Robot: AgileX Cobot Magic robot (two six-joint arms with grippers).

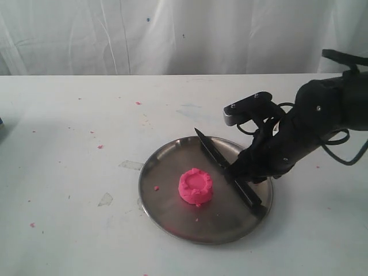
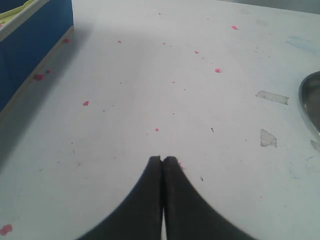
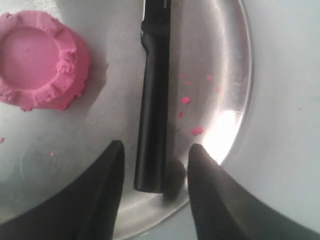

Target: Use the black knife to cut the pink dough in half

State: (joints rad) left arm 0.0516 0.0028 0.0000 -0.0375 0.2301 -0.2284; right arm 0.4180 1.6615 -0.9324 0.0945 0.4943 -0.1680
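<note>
The pink dough (image 1: 196, 186) is one whole round puck with a dimpled top, resting mid-plate on the round steel plate (image 1: 167, 215); it shows too in the right wrist view (image 3: 42, 60). The black knife (image 1: 227, 170) lies flat on the plate's right side, tip pointing back. My right gripper (image 1: 241, 172) hovers open over the handle (image 3: 154, 125), its fingers (image 3: 107, 165) straddling the handle end without touching it. My left gripper (image 2: 163, 160) is shut and empty above bare table, outside the exterior view.
A blue box (image 2: 30, 45) stands by the left gripper. Pink crumbs (image 3: 190, 107) dot the plate and the white table (image 1: 69, 149). Bits of clear tape (image 1: 131, 165) lie left of the plate (image 2: 311, 102). A white curtain hangs behind.
</note>
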